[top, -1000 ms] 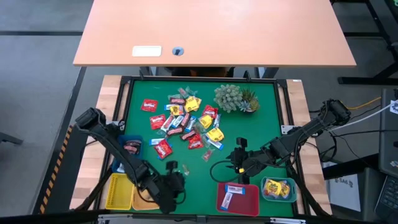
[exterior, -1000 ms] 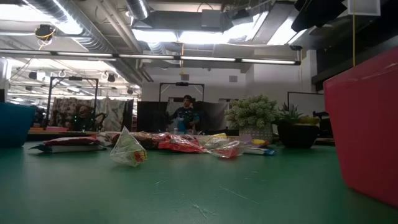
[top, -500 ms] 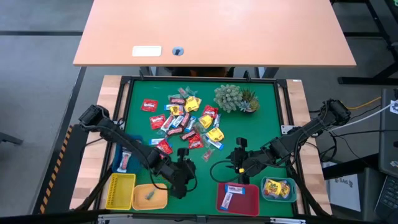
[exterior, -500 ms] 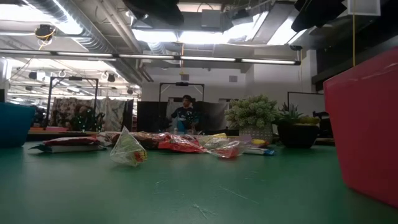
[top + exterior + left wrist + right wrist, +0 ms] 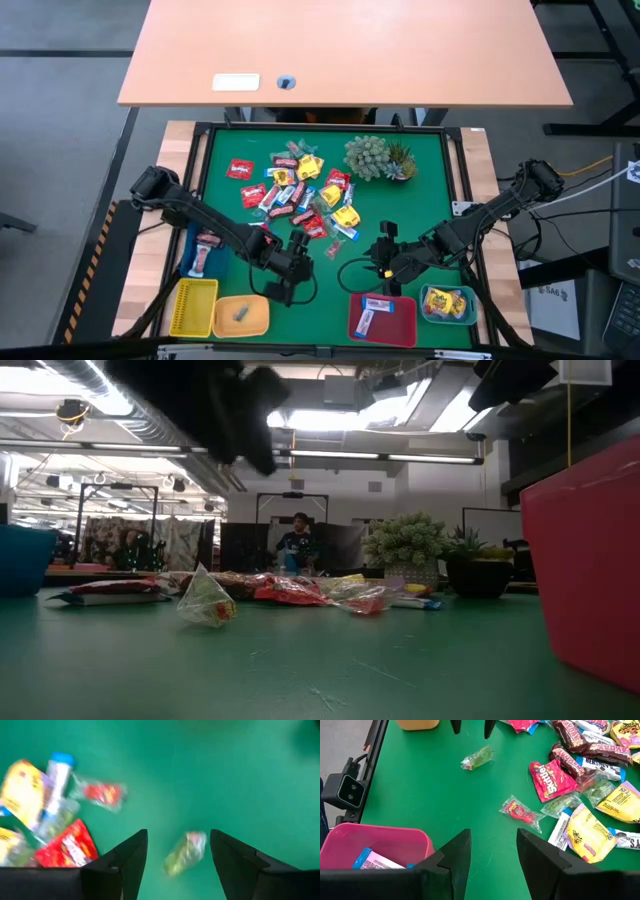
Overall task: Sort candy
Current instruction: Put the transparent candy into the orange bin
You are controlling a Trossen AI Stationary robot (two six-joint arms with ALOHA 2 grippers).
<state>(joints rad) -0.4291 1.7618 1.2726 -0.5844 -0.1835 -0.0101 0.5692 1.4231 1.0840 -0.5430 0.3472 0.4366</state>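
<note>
Bench (image 5: pixel 440 160): green mat; candy (image 5: pixel 296 195) heaped mid-mat beside a spiky plant (image 5: pixel 372 157).
Red tray (image 5: pixel 384 320): two blue-and-white sweets.
Orange tray (image 5: pixel 241 316): one small clear-wrapped piece.
Yellow tray (image 5: pixel 192 305): empty.
Blue tray (image 5: pixel 205 247): a dark red bar.
Teal tray (image 5: pixel 448 303): yellow sweets.
Left end effector (image 5: pixel 177 862): released, fingers spread over a lone clear-wrapped sweet (image 5: pixel 185 852) (not touching).
Right end effector (image 5: pixel 492 855): parted, empty, near the red tray.
Room: a person stands far behind.
</note>
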